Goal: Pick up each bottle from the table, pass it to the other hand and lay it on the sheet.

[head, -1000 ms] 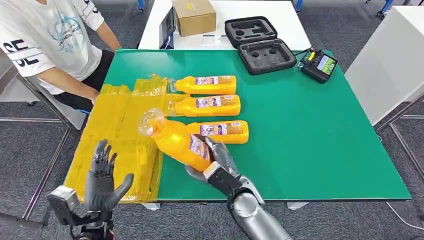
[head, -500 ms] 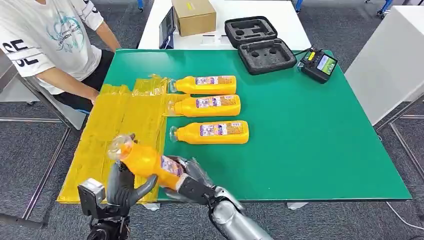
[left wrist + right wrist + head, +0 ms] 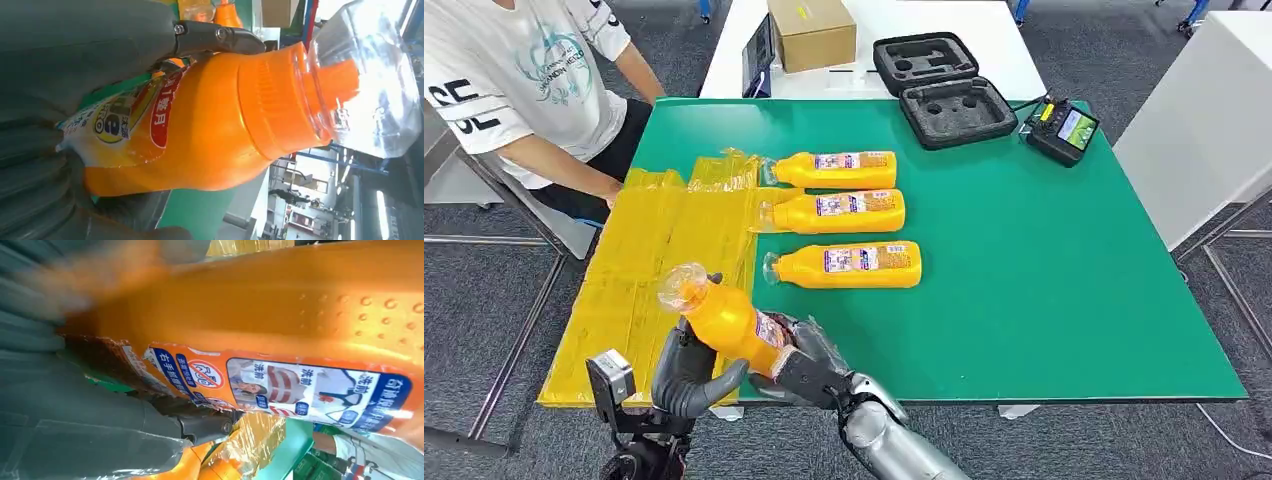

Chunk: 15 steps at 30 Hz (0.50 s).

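Observation:
An orange bottle (image 3: 722,322) with a clear cap is held tilted above the near table edge, cap pointing up and left. My right hand (image 3: 809,365) grips its labelled lower end. My left hand (image 3: 686,372) is open at its upper body from below. The left wrist view shows the bottle (image 3: 220,120) against the hand (image 3: 65,65), and the right wrist view shows the label side of the bottle (image 3: 280,340) in the hand (image 3: 90,415). Three more orange bottles (image 3: 836,169) (image 3: 836,211) (image 3: 849,264) lie in a row on the green table (image 3: 1044,270). The yellow sheet (image 3: 659,250) covers the table's left part.
A person in a white shirt (image 3: 514,80) sits at the far left corner. A black foam case (image 3: 942,88) and a small controller (image 3: 1062,130) sit at the back right. A cardboard box (image 3: 812,32) stands on the white table behind.
My right hand carried the bottle left and toward me over the near edge. My left hand moved across from beside the sheet, still open, to the bottle's upper body.

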{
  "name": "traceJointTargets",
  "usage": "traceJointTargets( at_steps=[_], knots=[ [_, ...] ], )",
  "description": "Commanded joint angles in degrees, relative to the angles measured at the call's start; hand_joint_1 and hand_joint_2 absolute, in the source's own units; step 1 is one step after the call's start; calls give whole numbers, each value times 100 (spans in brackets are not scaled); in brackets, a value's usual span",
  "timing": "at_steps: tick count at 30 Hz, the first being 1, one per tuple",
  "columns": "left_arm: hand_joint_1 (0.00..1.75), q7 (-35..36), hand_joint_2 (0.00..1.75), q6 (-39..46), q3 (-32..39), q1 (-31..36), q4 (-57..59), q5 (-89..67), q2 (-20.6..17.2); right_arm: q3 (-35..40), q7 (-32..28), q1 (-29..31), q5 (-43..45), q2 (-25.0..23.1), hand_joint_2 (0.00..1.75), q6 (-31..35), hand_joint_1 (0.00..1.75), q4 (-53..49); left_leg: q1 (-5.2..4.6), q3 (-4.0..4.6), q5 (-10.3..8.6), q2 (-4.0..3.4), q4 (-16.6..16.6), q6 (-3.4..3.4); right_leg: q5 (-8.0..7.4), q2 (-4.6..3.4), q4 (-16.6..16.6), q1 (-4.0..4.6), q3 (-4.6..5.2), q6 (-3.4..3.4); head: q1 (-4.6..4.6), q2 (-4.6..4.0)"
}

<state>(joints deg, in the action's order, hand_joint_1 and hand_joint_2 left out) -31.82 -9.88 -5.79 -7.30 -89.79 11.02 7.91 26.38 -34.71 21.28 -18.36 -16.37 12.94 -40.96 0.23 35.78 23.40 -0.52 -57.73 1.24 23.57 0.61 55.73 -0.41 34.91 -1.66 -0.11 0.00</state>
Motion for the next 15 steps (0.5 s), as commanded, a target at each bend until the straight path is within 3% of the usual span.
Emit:
traceJointTargets(
  at_steps=[1, 5, 6, 7, 15],
  knots=[
    [0, 122, 175, -228, -222, 118, 390, 145, -224, 185, 48, 277, -95, 74, 175, 226, 175, 338, 0, -14, 2, 6, 5, -4, 4, 2, -3, -1, -14, 3, 2, 0],
    [2, 236, 175, -392, -288, 143, 440, 183, -271, 344, 79, 243, -382, 52, 175, 537, 175, 294, 1, -30, 10, 3, 6, -6, 10, -4, -4, 0, -29, 5, 2, 0],
    [150, 250, 175, -415, -308, 158, 461, 181, -277, 360, 86, 228, -384, 30, 175, 515, 175, 287, 0, -20, 5, 3, 7, -5, 6, -2, -4, 0, -19, 4, 2, 0],
    [171, 256, 175, -428, -326, 174, 474, 165, -282, 389, 101, 221, -425, 23, 175, 547, 175, 274, 1, -16, 4, 4, 5, -4, 5, -1, -3, 0, -16, 3, 2, 0],
    [175, 356, 175, 677, -439, 290, 525, -1024, -297, 498, 238, 127, -548, -8, 175, 549, 175, 141, 2, -24, 7, 6, 6, -5, 9, 0, -4, 1, -24, 5, 2, 0]
  ],
)
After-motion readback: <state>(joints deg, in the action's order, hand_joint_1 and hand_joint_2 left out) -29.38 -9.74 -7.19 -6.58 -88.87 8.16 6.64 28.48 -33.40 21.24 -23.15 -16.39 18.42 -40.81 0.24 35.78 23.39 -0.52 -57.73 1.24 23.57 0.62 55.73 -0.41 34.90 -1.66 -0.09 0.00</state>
